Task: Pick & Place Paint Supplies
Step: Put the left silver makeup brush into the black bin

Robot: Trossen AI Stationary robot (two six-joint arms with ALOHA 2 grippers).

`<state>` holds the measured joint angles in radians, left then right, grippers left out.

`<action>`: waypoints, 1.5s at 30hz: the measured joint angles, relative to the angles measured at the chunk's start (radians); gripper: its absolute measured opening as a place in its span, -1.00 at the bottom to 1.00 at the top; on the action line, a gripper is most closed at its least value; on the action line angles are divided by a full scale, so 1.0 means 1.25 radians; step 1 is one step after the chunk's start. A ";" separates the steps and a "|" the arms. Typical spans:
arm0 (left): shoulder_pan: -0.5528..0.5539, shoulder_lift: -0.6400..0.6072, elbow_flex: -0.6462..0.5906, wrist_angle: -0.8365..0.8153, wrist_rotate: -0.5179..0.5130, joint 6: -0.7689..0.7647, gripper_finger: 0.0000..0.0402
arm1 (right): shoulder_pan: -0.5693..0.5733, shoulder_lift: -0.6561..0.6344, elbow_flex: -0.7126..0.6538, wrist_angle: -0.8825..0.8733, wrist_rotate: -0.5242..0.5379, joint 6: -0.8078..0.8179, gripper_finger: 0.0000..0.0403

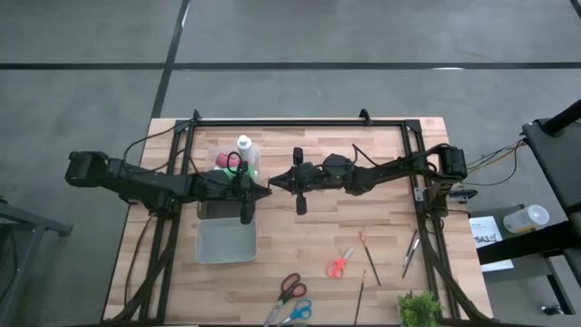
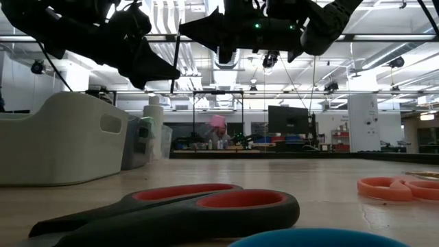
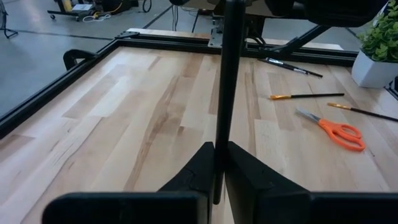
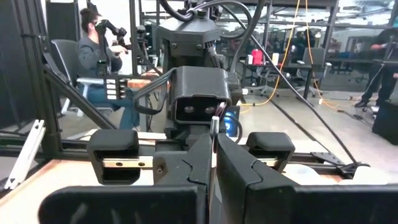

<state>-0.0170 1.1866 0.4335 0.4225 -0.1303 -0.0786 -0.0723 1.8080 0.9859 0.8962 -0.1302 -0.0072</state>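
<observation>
Left gripper [image 1: 263, 193] is clamped on a thin dark brush [image 3: 225, 93], held upright between its fingers [image 3: 249, 171], above the table [image 1: 381, 227] just beside the grey bin [image 1: 225, 240]. Right gripper [image 1: 277, 184] faces it nearly tip to tip, fingers pressed together on the upper part of the same brush. White bottle [image 1: 243, 145] and red bottle [image 1: 222, 162] stand behind the left arm. More brushes [image 3: 306, 96] lie near orange scissors [image 3: 334, 130].

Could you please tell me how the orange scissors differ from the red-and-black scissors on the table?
The orange scissors are smaller, with all-orange handles. The red-and-black scissors are larger, with black handles lined in red. The red-and-black scissors lie right beside blue scissors, while the orange scissors lie apart from that pair. Both lie flat.
</observation>
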 joint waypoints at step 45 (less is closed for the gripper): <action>0.000 0.000 0.000 0.002 0.000 0.000 -0.84 | 0.002 0.000 0.000 -0.001 0.000 0.091 -0.93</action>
<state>-0.0173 1.1866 0.4335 0.4252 -0.1303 -0.0788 -0.0704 1.8078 0.9859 0.8946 -0.1307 0.1062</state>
